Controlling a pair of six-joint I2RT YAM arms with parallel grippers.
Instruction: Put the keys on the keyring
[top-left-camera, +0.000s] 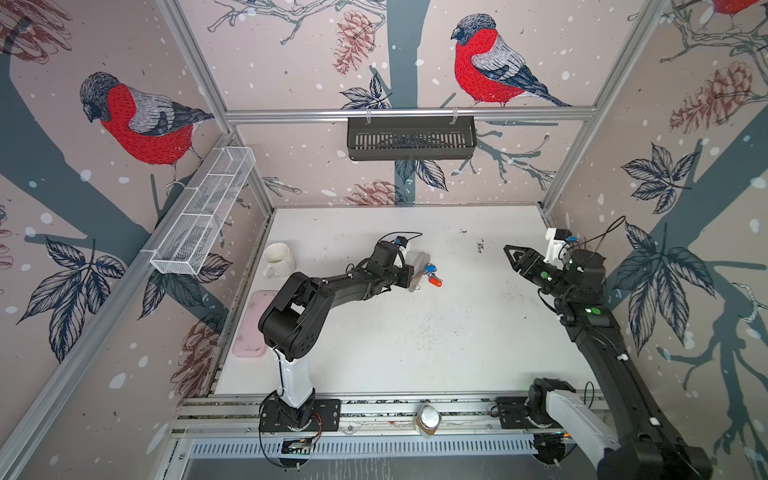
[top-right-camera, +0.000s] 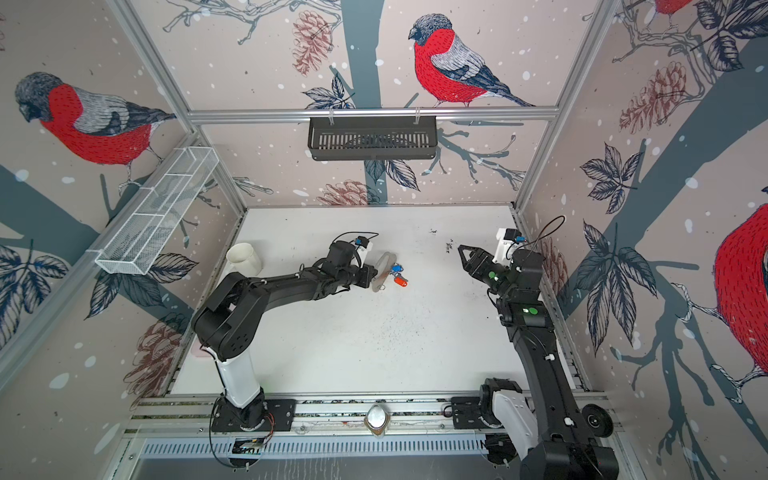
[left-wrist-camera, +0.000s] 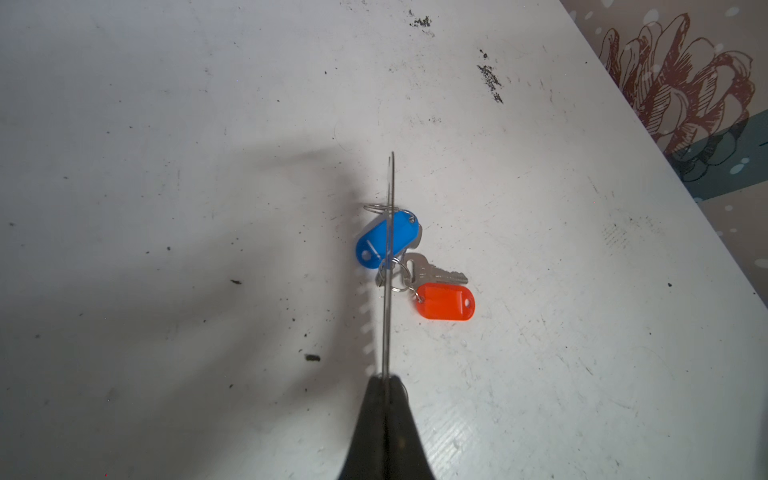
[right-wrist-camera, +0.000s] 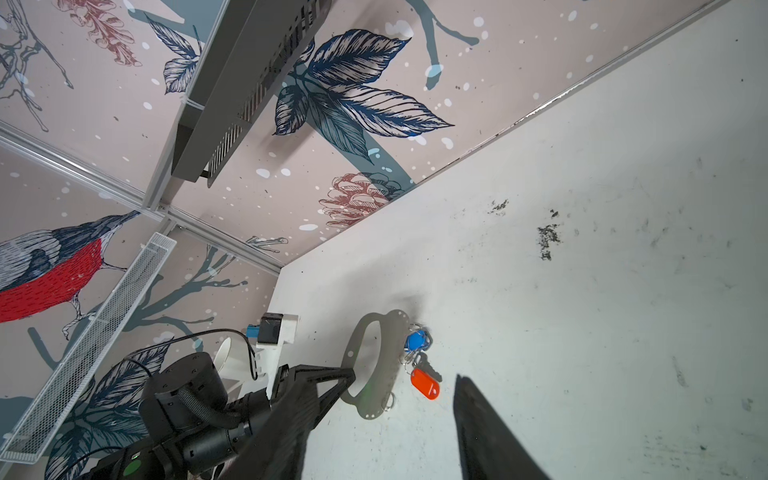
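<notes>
We clamp the keyring (top-left-camera: 419, 270) edge-on in the left gripper (left-wrist-camera: 388, 378), over the keys (left-wrist-camera: 419, 270). The right gripper (top-left-camera: 511, 255), jaws apart, should lift them squarely to it.

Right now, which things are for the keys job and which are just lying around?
For the job:
keys with blue and red tags
keyring, held on edge by the shut left gripper
right gripper, open, off to the side

Just lying about:
white mug
pink tray
white wire basket
black wall basket
</notes>
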